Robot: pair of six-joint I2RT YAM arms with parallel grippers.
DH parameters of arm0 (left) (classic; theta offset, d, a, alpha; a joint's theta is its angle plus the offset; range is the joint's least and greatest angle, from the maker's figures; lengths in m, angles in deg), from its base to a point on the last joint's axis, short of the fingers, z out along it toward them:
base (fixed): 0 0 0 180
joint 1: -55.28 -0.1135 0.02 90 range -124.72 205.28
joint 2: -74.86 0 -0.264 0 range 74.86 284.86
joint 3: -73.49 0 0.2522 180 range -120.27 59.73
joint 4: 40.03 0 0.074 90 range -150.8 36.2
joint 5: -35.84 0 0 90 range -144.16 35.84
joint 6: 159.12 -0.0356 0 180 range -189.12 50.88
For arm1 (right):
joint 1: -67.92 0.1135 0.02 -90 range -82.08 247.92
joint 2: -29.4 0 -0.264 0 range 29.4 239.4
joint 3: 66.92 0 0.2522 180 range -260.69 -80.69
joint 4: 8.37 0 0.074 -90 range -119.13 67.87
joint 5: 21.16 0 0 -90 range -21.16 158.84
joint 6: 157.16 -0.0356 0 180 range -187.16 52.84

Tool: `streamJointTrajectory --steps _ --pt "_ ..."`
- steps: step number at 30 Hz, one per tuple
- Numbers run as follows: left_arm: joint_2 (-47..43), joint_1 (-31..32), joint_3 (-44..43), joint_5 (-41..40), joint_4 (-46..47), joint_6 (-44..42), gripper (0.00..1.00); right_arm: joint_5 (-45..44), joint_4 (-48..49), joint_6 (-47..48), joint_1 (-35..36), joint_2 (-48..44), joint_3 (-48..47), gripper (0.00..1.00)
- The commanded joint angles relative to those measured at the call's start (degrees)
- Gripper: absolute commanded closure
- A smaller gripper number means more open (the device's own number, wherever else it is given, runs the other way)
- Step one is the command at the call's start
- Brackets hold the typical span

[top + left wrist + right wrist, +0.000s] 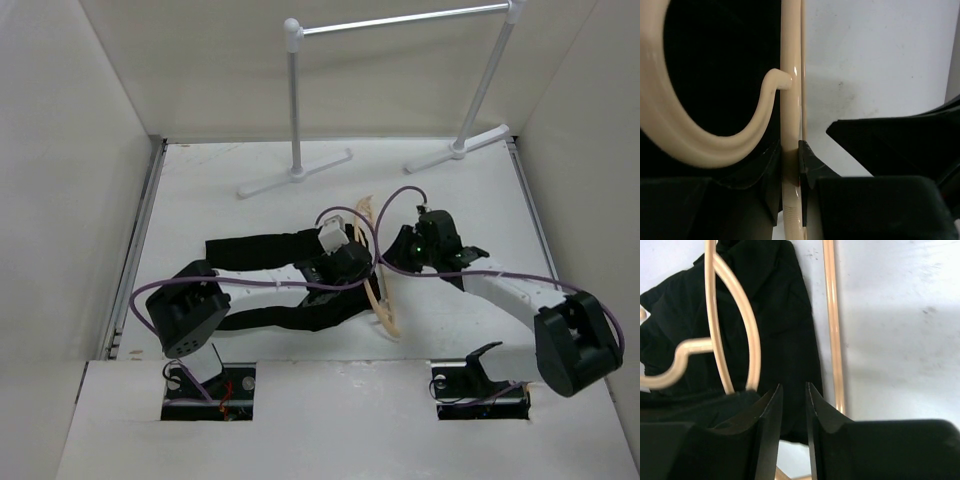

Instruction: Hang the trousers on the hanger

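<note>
Threading step: your left gripper pinches the tan hanger beside the black trousers; your right gripper, slightly parted and empty, should grasp fabric.

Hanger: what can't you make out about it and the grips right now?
- Hanger middle: top view, left gripper covers it.
- Trousers over or under the bar: wrist views cut it off.
- Right gripper pinching fabric or not: right wrist view, black on black.
</note>
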Motion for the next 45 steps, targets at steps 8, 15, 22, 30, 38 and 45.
streamJointTrajectory --steps 8,15,22,30,38,45 --pt "-2.7 0.4 4.1 -2.1 4.7 3.8 1.0 1.1 14.9 -1.9 3.5 12.7 -1.1 0.56" --pt "-2.6 -0.3 4.8 -1.1 5.0 3.8 1.0 1.4 15.2 -2.0 5.7 17.5 -1.4 0.54" --pt "-4.8 -1.8 7.0 -0.9 3.6 3.3 1.0 0.7 14.8 -5.5 3.5 12.9 -2.8 0.9" --pt "-12.4 -5.2 14.6 -0.6 0.0 2.4 1.0 0.8 13.0 -6.0 -3.6 11.1 -6.2 0.91" --pt "-25.1 -9.5 23.5 -0.6 -9.3 0.5 1.0 -0.1 12.4 -6.2 -9.8 9.1 -1.8 0.91" --pt "-36.0 -12.5 25.7 -1.3 -18.0 -3.8 1.0 -1.2 12.6 -5.9 -11.8 8.8 1.9 0.91"
